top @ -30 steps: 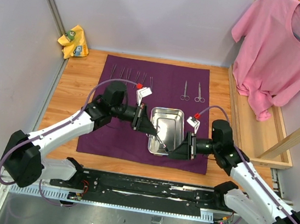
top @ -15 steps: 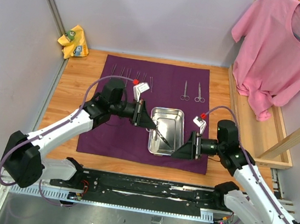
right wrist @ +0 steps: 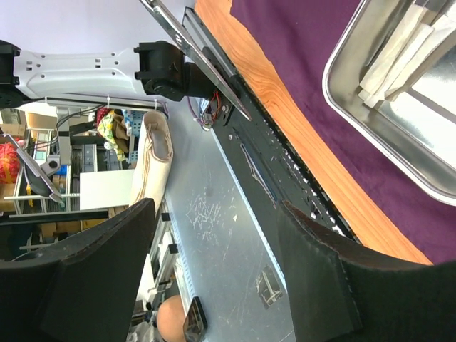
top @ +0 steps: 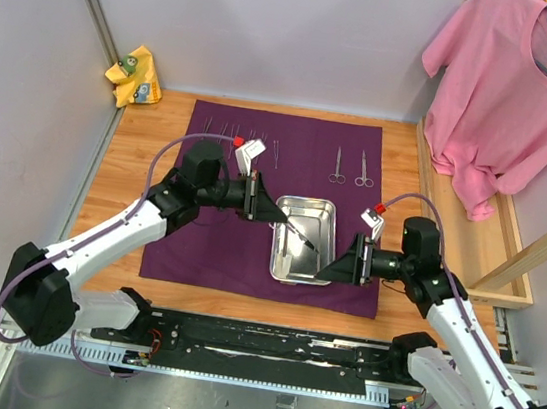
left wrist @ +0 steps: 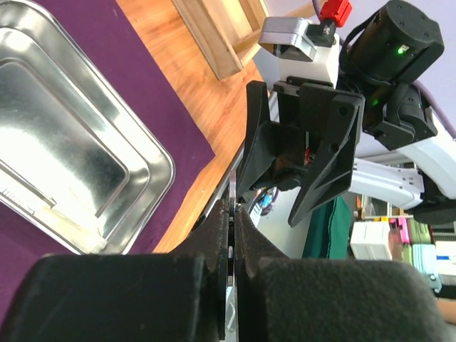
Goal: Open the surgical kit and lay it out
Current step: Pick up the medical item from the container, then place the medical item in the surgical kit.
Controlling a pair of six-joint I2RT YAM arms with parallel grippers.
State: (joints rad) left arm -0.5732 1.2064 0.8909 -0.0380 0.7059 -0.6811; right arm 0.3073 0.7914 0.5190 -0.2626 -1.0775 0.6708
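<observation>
The dark purple cloth (top: 308,174) lies spread open on the table. The steel tray (top: 306,202) stands on its near right part. My left gripper (top: 280,218) is shut on a slim metal instrument (top: 298,234) and holds it slanted above the tray. In the left wrist view the fingers (left wrist: 214,242) pinch the thin steel strip (left wrist: 233,214). My right gripper (top: 326,269) is open and empty at the tray's near right corner. White gauze (right wrist: 399,43) lies in the tray (right wrist: 370,121). Several forceps (top: 237,137) and two scissors (top: 351,166) lie along the cloth's far edge.
A pink T-shirt (top: 516,85) hangs at the back right over a wooden tray (top: 468,255). A yellow rag (top: 135,75) lies at the back left corner. Bare wood borders the cloth left and right.
My left gripper has moved toward the table's far side with the instrument. My right gripper has moved only a little and is still at the tray's near right corner.
</observation>
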